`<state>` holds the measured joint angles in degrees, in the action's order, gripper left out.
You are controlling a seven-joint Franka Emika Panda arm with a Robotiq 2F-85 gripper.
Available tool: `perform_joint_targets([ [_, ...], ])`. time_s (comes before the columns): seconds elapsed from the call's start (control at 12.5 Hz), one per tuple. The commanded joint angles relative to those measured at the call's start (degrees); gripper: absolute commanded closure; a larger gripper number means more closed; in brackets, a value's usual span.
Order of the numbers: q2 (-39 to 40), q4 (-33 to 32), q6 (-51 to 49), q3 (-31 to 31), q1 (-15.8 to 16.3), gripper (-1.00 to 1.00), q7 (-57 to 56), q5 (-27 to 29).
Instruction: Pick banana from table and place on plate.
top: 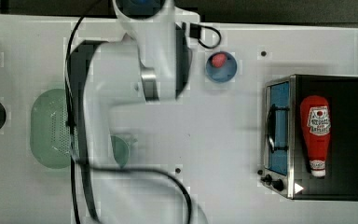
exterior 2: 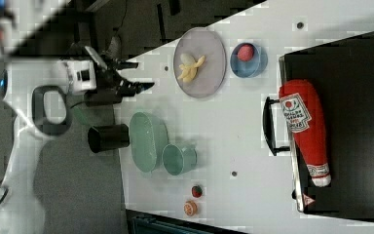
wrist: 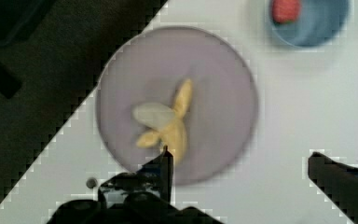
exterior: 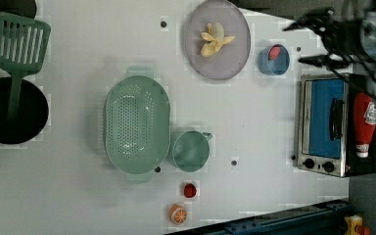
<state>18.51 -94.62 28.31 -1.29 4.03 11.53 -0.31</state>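
Note:
The peeled yellow banana (exterior: 214,39) (exterior 2: 191,67) lies on the pale greyish-lilac plate (exterior: 225,66) (exterior 2: 208,80), which sits near an edge of the white table (exterior: 254,127). My gripper (exterior 2: 141,74) (exterior: 294,44) hovers open above the table beside the plate and holds nothing. In the wrist view the banana (wrist: 170,126) rests near the middle of the plate (wrist: 223,88). There the gripper (wrist: 240,161) has its two dark fingers spread wide and clear of the fruit. In the top view my white arm (top: 121,84) covers the plate.
A small blue bowl (exterior: 274,59) with a red fruit sits next to the plate. A toaster oven (exterior: 323,125) carries a ketchup bottle (exterior: 365,122). A green perforated basket (exterior: 137,125), a green cup (exterior: 191,151), a black pot (exterior: 12,110) and a green spatula (exterior: 19,44) stand nearby.

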Motion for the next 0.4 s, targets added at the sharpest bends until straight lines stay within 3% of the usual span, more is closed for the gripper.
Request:
perform_joint_targets([
  [0.08,-10.4,-10.4,-2.3,1.2,-3.0,-1.00,1.1,-1.2],
  [0.4,-25.1,-19.9,-7.1,1.3,-3.7,-1.00,1.1,-1.1],
])
